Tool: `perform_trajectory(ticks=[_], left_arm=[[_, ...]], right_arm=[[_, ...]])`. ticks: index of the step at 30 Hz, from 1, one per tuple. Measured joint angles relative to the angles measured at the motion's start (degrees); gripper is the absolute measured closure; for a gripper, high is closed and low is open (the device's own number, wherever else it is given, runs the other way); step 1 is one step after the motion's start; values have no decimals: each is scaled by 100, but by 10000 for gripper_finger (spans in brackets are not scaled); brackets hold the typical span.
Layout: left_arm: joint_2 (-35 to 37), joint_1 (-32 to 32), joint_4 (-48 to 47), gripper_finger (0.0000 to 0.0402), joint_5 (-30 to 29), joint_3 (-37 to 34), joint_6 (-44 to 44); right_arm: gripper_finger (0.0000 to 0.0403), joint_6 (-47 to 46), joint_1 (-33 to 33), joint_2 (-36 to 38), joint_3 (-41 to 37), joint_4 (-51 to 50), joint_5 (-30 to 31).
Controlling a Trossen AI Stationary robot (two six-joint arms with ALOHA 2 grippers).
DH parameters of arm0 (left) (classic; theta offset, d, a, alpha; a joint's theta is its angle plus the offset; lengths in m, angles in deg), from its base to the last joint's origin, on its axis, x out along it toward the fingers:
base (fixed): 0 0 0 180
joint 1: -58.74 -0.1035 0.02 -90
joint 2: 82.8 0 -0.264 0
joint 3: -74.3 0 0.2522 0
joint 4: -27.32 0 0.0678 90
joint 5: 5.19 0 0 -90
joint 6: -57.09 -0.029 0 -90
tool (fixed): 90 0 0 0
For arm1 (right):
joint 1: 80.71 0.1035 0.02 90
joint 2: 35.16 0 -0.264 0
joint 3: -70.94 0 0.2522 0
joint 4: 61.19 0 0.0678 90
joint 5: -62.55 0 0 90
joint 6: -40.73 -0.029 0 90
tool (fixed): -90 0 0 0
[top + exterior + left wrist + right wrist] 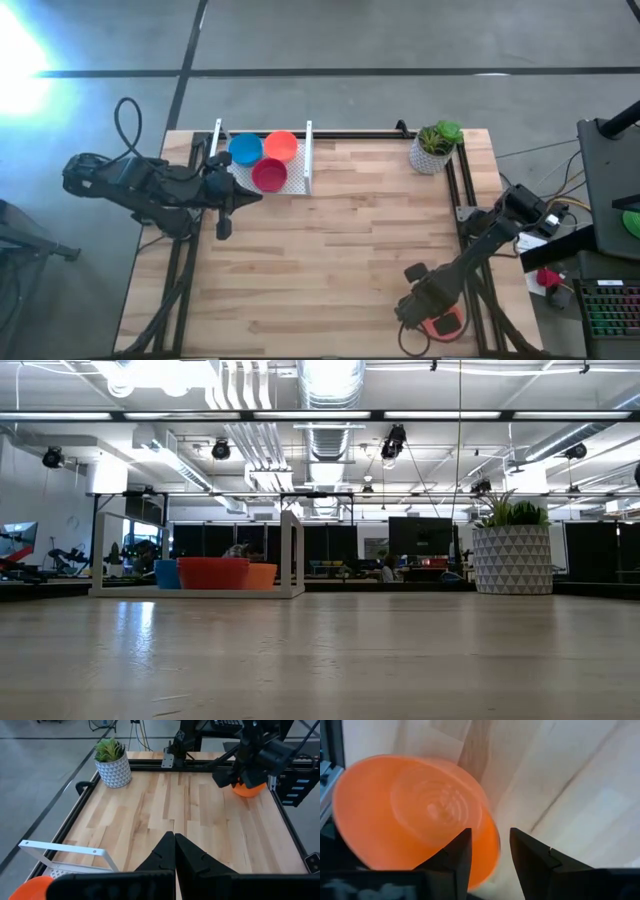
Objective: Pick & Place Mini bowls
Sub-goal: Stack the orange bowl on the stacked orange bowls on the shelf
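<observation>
The right arm reaches low from the right side of the desk (340,250) toward its near right corner, bent at the elbow, with the wrist turned down; its right tool (425,315) hangs over an orange bowl (443,323) that lies at the very edge of the desk there; in the right wrist view this orange bowl (415,815) is tilted, its open inside with the ring pattern faces the camera, and the two dark fingers (455,857) stand spread with a gap between them; the rim of the bowl sits just at one finger, but I cannot tell if it touches; from the left wrist view the same bowl (248,789) shows partly under the right tool (240,775).

The left arm lies stretched across the left side of the desk, nearly level; its left tool (222,215) points inward, just beside the white rack (308,160) at the far left; its fingers (172,855) are pressed together with nothing between them.

In the white rack sit three bowls close together: a blue bowl (245,149), a second orange bowl (281,145) and a red bowl (269,175); the low view shows them as a low row, blue (167,573), red (212,572) and orange (263,575), inside the rack frame (292,550).

A white plant pot (432,150) stands at the far right corner of the desk, well apart from the bowls.
</observation>
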Motion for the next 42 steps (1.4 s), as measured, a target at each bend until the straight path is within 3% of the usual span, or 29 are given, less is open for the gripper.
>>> perform_trajectory(ticks=[13, 19, 21, 24, 35, 42], left_arm=[[0, 0, 166, 402, 0, 0, 55], [0, 0, 205, 402, -2, 0, 62], [0, 0, 203, 401, -2, 0, 64], [0, 0, 203, 402, -2, 0, 62], [0, -2, 194, 402, 90, 0, -273], [0, -1, 190, 402, 319, 0, -460]], right_arm=[[293, -24, -2, 0, -706, 948, -22], [352, -59, -13, 0, -708, 970, -153], [383, -340, -34, 0, -705, 981, -215], [392, -750, -42, 16, -703, 989, -384], [394, -2256, -164, 743, -231, 848, -485], [394, -2925, -631, 1107, 464, 414, -249]])
